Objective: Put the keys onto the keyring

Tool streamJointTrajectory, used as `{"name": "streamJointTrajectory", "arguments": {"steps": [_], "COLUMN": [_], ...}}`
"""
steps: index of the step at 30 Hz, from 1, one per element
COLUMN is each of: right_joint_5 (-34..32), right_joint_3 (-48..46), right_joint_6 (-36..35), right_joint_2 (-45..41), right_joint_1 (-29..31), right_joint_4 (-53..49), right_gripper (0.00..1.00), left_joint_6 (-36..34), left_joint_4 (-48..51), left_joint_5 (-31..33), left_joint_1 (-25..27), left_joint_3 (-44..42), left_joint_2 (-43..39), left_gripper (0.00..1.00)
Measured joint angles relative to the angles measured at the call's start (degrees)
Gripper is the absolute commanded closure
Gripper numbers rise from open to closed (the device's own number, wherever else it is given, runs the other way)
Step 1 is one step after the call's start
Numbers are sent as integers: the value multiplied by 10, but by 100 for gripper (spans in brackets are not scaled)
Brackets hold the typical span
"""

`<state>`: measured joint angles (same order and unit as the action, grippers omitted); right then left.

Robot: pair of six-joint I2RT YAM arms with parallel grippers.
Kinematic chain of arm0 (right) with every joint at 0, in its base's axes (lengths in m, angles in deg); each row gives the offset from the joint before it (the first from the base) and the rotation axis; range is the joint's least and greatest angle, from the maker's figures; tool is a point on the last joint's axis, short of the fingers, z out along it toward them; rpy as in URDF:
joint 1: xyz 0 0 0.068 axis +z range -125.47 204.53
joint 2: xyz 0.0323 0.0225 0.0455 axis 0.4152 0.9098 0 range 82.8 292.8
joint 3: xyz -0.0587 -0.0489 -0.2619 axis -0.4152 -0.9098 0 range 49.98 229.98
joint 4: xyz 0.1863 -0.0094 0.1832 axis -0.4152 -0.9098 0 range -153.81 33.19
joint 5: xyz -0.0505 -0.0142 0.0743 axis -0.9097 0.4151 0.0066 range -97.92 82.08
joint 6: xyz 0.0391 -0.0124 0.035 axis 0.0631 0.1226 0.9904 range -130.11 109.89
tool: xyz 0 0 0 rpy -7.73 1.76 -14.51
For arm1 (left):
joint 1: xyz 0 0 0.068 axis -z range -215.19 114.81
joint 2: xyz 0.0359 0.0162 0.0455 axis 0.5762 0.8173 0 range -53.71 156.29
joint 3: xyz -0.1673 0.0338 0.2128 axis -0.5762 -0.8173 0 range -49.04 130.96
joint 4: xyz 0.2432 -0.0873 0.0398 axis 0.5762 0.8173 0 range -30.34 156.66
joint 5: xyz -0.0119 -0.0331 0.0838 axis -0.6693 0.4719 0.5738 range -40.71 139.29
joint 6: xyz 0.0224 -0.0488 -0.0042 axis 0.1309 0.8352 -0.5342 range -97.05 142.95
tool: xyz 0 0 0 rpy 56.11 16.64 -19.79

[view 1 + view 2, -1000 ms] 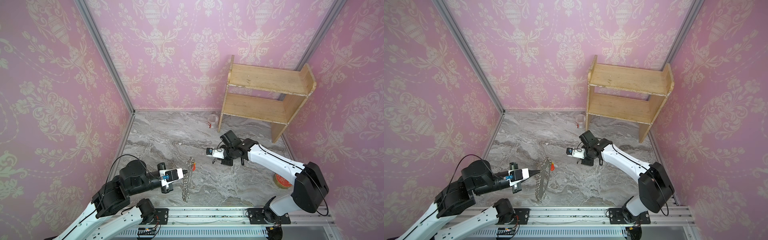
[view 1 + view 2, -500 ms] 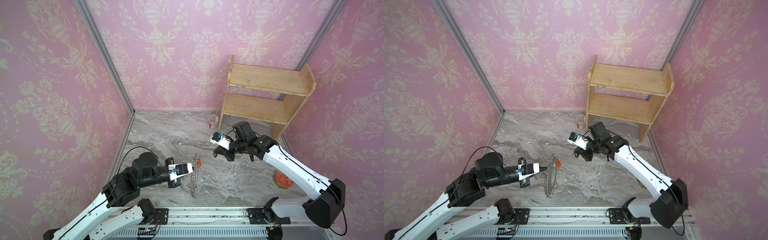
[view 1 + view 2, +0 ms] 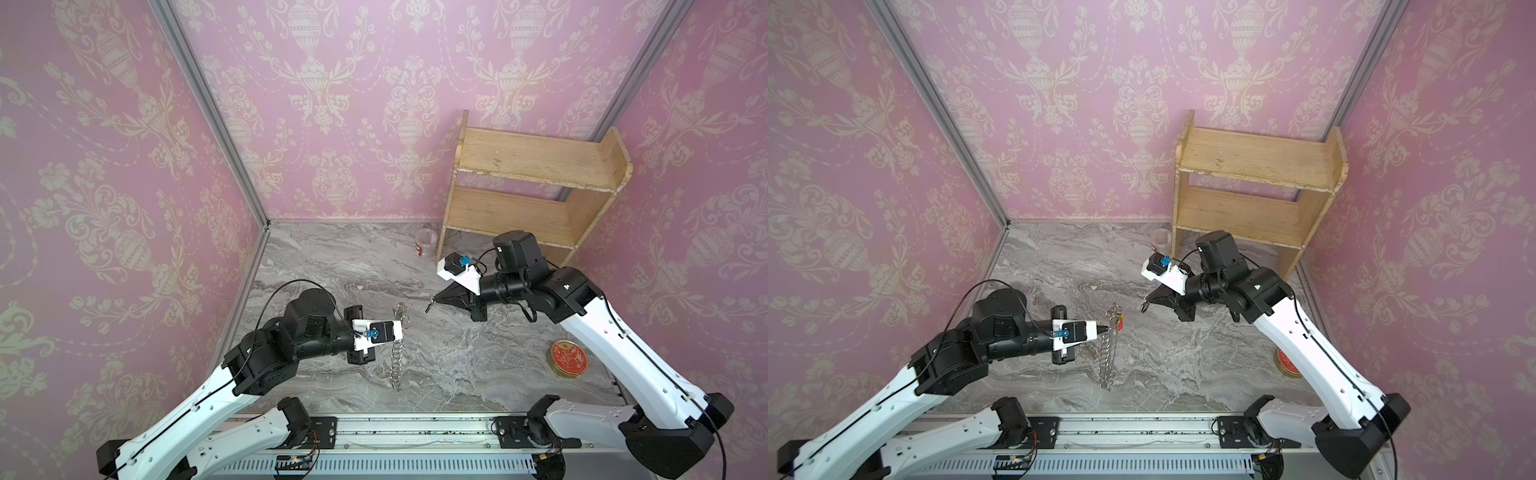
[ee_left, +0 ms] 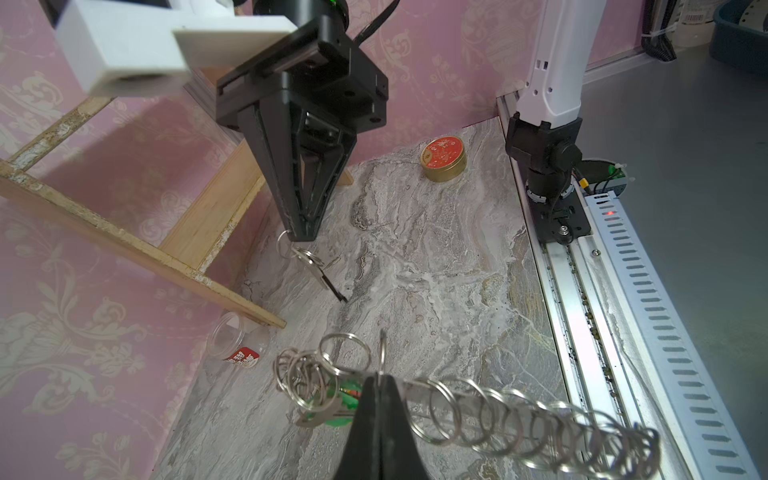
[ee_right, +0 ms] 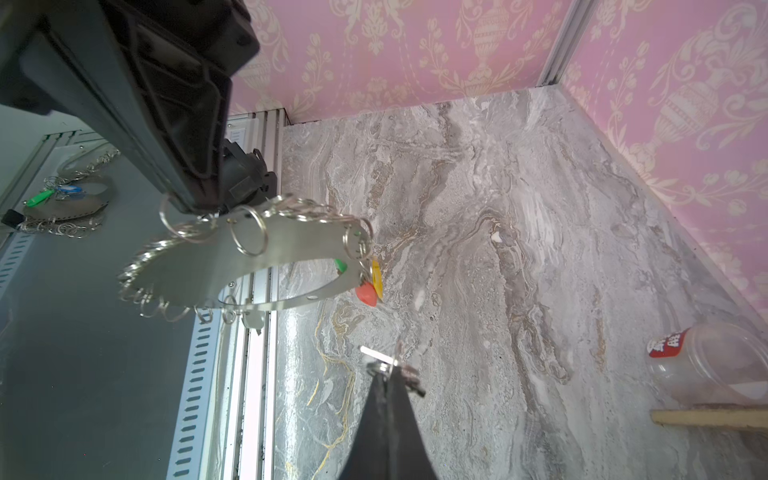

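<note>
At the bottom edge of both top views, the two arms rise from the rail [image 3: 415, 424]. The left arm [image 3: 872, 409] runs up from the lower left corner, bends at the elbow and holds its forearm level, pointing toward the middle of the frame. The right arm [image 3: 1308, 345] climbs from the lower right, folds at its elbow and reaches back toward the centre with the wrist tipped down and left.

On the marble table [image 3: 478, 365], a red-lidded tin [image 3: 566, 356] sits at lower right beside the right arm. Further back, a clear plastic jar [image 3: 424, 243] sits by the foot of the wooden shelf [image 3: 532, 187], which stands against the rear wall.

The left claw [image 3: 1102, 329] is pinched together on the keyring [image 3: 1108, 353]. Its strap and row of rings hang down just left of centre; whether the lower end touches the table I cannot tell. Tagged keys [image 5: 366, 293], red, yellow and green, dangle at its upper end. The right claw [image 3: 1143, 308] is likewise closed, gripping a small ring that carries a single key [image 4: 318, 270]. It holds the key in the air just right of the keyring, apart from it.
</note>
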<state>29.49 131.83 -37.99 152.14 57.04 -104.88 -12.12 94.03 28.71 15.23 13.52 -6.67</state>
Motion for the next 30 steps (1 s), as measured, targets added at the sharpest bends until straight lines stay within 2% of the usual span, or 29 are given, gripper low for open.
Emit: {"name": "streamJointTrajectory", "arguments": {"steps": [7,13,20,30], "right_joint_5": [8,-8,-68,-193], "right_joint_3": [37,49,42,-5], "right_joint_6": [-9,-30,-41,-52], "right_joint_2": [-4,-12,-56,-84], "right_joint_1": [29,86,150,226], "right_joint_4": [-53,-83,-74,-15], "right_gripper": [100,100,100,100], "left_joint_6": [-30,-42,-42,-30], "left_joint_4": [-11,-33,-55,-89], "left_joint_5": [-24,-50,-69,-77], "left_joint_1": [0,0,0,0], "left_joint_3": [13,15,17,17], "left_joint_2": [19,29,37,41], "left_gripper": [100,100,100,100]}}
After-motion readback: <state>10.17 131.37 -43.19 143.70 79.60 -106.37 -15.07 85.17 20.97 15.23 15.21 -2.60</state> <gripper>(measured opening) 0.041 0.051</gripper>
